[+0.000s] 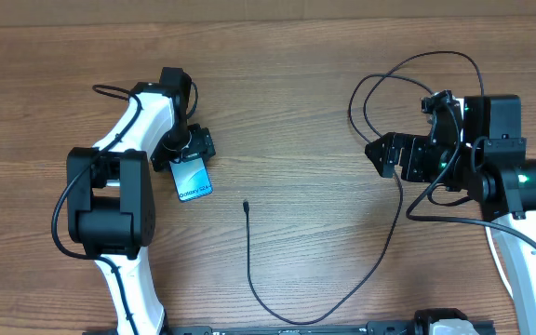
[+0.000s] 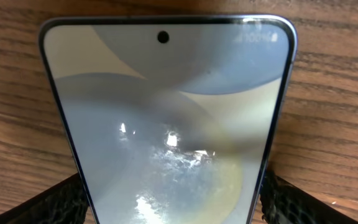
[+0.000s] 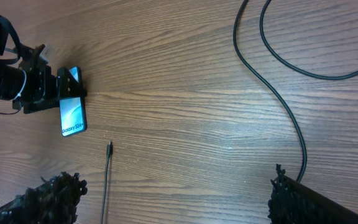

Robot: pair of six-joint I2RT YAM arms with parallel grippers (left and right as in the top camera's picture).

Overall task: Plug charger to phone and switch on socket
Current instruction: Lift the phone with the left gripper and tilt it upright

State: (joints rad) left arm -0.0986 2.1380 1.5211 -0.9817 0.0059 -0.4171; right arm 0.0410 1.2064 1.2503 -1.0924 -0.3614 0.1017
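Note:
The phone (image 1: 194,180), with a light-blue screen and dark "Galaxy" text, is at the table's left. My left gripper (image 1: 191,152) is shut on its far end. In the left wrist view the phone (image 2: 166,106) fills the frame, with both fingers of the left gripper (image 2: 173,202) against its edges. The charger's connector tip (image 1: 247,205) lies on the wood to the right of the phone. Its black cable (image 1: 361,279) curves down and right, then loops up past my right gripper (image 1: 381,154). That gripper is open and empty in the right wrist view (image 3: 173,199), with the tip (image 3: 109,148) ahead on its left. I cannot pick out the socket.
A pale object (image 1: 452,326) sits cut off at the bottom edge, beside a dark bar. The cable loops (image 1: 417,65) lie at the back right. Bare wood (image 1: 296,140) lies between the two arms.

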